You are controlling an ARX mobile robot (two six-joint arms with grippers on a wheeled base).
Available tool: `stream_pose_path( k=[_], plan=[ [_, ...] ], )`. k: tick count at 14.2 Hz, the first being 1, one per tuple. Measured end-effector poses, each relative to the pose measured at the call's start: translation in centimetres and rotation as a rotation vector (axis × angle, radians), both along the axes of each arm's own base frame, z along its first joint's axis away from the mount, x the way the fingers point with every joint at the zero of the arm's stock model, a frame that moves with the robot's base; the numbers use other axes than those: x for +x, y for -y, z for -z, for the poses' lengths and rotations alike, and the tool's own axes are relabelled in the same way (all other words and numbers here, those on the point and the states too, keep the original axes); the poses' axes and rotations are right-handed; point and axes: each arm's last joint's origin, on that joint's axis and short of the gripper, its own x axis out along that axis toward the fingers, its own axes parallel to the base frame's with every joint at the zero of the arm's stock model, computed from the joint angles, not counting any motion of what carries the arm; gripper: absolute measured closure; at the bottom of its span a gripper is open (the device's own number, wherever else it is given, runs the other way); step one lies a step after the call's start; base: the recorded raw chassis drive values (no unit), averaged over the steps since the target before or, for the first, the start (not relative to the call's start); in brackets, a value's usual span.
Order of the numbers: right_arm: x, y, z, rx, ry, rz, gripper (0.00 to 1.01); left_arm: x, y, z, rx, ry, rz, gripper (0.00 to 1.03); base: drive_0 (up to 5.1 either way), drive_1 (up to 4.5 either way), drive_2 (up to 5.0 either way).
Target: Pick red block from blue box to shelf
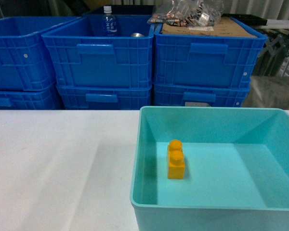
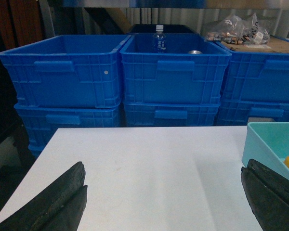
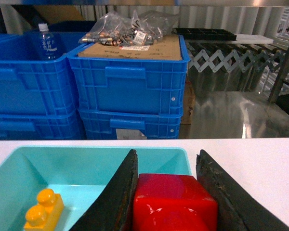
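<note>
In the right wrist view my right gripper (image 3: 167, 156) is shut on the red block (image 3: 176, 199), glossy and filling the gap between both fingers. It hangs above the right end of the blue box (image 3: 86, 153), a turquoise tub (image 1: 144, 144) on the white table. My left gripper (image 2: 164, 168) is open over bare table, left of the tub (image 2: 260, 139), with nothing between its fingers. Neither gripper shows in the head view. Of the shelf I see only a steel rail (image 3: 207, 2) along the top edge and a slanting upright (image 3: 283, 62) at the right.
A yellow two-stud brick (image 1: 176, 160) stands inside the tub. Stacked dark blue crates (image 1: 101, 62) line the far edge of the table (image 1: 62, 163). One holds a bottle (image 1: 109, 21), another a cardboard sheet with bagged parts (image 1: 188, 14). A shiny metal surface (image 3: 231, 115) lies at the back right.
</note>
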Motion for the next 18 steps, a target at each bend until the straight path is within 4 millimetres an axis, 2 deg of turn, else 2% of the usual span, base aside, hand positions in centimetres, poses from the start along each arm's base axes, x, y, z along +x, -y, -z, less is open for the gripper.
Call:
stream_pose_path(
  k=[5, 8, 18],
  plan=[
    [-2.7, 1.2, 2.1, -0.008, -0.049, 0.005, 0.72, 0.0, 0.0, 0.0, 0.0, 0.0, 0.0, 0.05, 0.0, 0.0, 0.0],
    [-3.8, 2.5, 1.6, -0.005, -0.017, 0.017, 0.72, 0.0, 0.0, 0.0, 0.0, 0.0, 0.0, 0.05, 0.0, 0.0, 0.0],
    [-6.4, 2.4, 1.0, -0.005, -0.003, 0.007, 0.72, 0.0, 0.0, 0.0, 0.0, 0.0, 0.0, 0.05, 0.0, 0.0, 0.0]
  ],
)
